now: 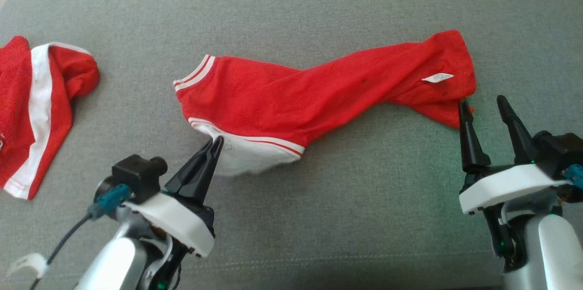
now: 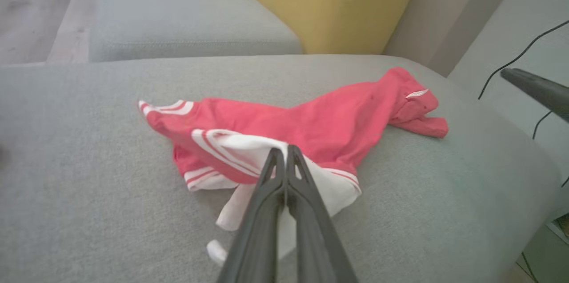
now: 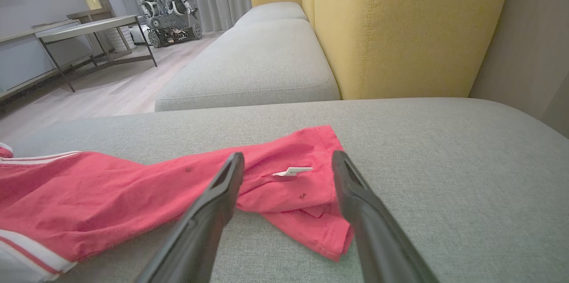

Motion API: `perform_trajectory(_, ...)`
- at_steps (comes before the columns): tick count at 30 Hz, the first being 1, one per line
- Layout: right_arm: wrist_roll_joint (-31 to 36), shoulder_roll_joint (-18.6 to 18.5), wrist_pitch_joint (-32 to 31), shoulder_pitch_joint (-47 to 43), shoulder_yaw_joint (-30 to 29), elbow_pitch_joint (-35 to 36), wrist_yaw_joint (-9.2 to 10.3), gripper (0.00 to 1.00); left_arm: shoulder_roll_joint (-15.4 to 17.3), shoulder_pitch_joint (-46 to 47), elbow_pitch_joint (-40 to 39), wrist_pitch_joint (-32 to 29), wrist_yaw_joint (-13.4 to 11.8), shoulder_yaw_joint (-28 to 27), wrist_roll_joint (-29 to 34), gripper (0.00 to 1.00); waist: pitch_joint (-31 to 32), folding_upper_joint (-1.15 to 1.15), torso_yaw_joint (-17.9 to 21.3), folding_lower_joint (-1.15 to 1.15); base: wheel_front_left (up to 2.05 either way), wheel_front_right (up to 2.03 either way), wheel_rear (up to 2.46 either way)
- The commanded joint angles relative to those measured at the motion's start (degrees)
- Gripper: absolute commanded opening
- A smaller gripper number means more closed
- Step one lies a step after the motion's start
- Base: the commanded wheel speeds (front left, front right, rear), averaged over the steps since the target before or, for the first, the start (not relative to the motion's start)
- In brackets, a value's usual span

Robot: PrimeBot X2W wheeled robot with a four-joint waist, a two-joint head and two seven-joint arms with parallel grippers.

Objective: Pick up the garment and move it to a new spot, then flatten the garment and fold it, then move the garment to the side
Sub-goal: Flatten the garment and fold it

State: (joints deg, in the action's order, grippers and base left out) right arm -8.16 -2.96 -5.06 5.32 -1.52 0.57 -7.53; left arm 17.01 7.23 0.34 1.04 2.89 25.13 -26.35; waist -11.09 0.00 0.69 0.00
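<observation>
At lower left, the left fingers (image 1: pixel 196 174) clamped the white hem (image 1: pixel 248 158) of the red garment (image 1: pixel 319 94); at right, the right fingers (image 1: pixel 469 139) stood spread beside its end

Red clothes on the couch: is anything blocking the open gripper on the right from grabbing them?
No, nothing visible is in the way. The right gripper, open, points straight at the red garment's end by the white tag, low over the grey cushion. The left gripper is shut on its white edge.

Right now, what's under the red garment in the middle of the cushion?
Grey sofa cushion surrounds the garment, so it lies on that. Anything beneath the bunched cloth is covered.
</observation>
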Motion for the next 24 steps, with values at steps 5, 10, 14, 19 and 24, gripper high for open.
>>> perform_trajectory(5,-0.67,0.03,0.28,0.97,1.01,2.39,0.04,1.0,2.95,1.19,-11.44,-2.99,-2.14,-3.45,0.1,0.0,-0.17,0.0,0.25,0.0,0.0,0.0,0.0)
perform_trajectory(10,-0.98,0.06,0.44,1.44,1.21,2.47,0.04,1.0,3.52,3.1,-12.12,-4.32,-3.65,-5.8,-0.7,0.0,-0.88,0.0,1.74,0.0,0.0,0.0,0.0)
perform_trajectory(14,-1.28,0.07,0.6,2.06,1.52,2.51,0.04,1.0,2.51,6.22,-6.61,-3.56,-3.75,-7.87,-2.91,0.0,-1.91,0.0,3.32,0.0,0.0,0.0,0.0)
perform_trajectory(19,-1.55,0.07,0.92,3.11,2.11,2.52,0.04,1.0,1.05,11.81,4.55,-1.65,-3.1,-10.6,-5.83,0.0,-4.02,0.0,5.14,0.0,0.0,0.0,0.0)
perform_trajectory(24,-1.79,0.08,1.5,4.04,2.53,2.17,0.04,1.0,-0.01,17.06,15.58,-0.01,-1.93,-11.75,-7.4,0.0,-5.68,0.0,6.11,0.0,0.0,0.0,0.0)
